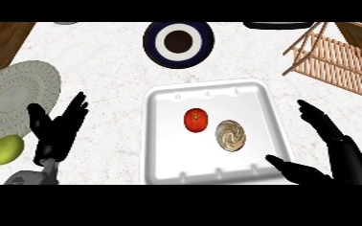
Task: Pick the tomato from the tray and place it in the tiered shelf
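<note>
Tomato (196, 119) lies near the middle of the white tray (164, 124), just beside a swirled shell-like thing (231, 135), untouched. The right robot hand (332, 151) hovers at the tray's right edge, spread and empty; the left robot hand (55, 129) rests open at left. The right hand should probably come down over the tomato, clear of its neighbour, then carry it to the wooden shelf (326, 57) at upper right. Pale marbled tabletop (113, 67) also carries a dark bowl (179, 43).
</note>
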Robot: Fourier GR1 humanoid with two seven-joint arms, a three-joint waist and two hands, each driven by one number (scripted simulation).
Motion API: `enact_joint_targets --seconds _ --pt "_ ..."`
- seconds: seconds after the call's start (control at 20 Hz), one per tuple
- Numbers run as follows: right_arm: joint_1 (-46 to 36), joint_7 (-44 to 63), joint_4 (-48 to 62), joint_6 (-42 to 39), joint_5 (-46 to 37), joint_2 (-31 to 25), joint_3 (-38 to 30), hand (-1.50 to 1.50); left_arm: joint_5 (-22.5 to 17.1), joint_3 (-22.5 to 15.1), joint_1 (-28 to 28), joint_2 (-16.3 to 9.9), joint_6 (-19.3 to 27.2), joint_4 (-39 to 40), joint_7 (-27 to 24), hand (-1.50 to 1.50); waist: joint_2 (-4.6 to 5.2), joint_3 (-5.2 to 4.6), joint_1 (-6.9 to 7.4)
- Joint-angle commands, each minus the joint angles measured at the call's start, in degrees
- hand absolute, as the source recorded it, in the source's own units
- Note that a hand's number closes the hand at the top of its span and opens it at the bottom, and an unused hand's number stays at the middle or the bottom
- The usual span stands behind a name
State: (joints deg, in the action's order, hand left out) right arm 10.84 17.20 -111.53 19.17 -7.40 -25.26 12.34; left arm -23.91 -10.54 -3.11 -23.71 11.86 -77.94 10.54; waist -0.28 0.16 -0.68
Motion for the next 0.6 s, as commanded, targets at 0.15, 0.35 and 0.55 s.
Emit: enact_joint_targets --seconds 0.15,0.35,0.55 --pt "-6.0 22.6 -12.5 -5.8 -6.3 -1.9 8.6 -1.50 0.8 0.1 -0.2 1.3 -1.1 2.6 0.9 0.00 0.27 -0.28 0.77" --pt "-15.6 40.4 -13.3 -7.8 -11.7 -0.2 12.4 -1.50 0.7 -0.2 -0.4 0.6 -1.1 -0.1 4.4 0.00 0.27 -0.32 1.36" --pt "-27.9 53.4 -6.9 -9.2 -17.2 4.9 13.2 -1.50 3.0 -1.0 -1.0 4.1 0.5 2.6 0.5 0.00 0.40 -0.35 1.69"
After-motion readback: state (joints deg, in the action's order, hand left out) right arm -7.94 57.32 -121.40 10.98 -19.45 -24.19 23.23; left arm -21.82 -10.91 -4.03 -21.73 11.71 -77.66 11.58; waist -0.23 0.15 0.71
